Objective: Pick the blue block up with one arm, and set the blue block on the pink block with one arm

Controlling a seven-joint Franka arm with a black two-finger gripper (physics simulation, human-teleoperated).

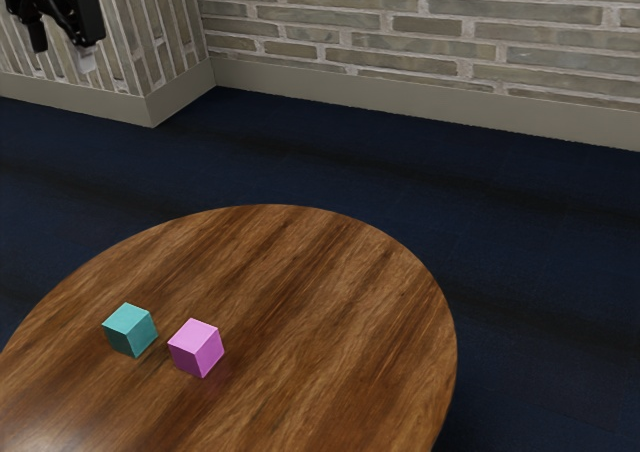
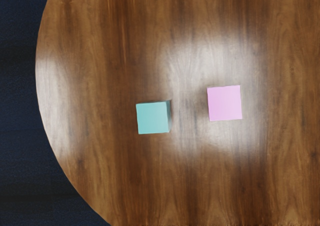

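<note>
The blue block [image 1: 130,329], teal in colour, sits on the round wooden table [image 1: 330,272] near its edge at the exterior view's left. Just beside it, toward the exterior view's right, is the pink block [image 1: 196,347], a small gap apart. My gripper [image 1: 63,50] hangs high above the table at the exterior view's upper left, far from both blocks, open and holding nothing. From the wrist view I look straight down on the blue block [image 2: 153,117] and the pink block [image 2: 224,103], both flat on the table [image 2: 125,36].
Dark blue carpet [image 1: 500,232] surrounds the table. A brick wall [image 1: 420,22] and a slatted panel [image 1: 150,32] stand far behind. The table's curved edge [image 2: 47,136] runs close to the blue block.
</note>
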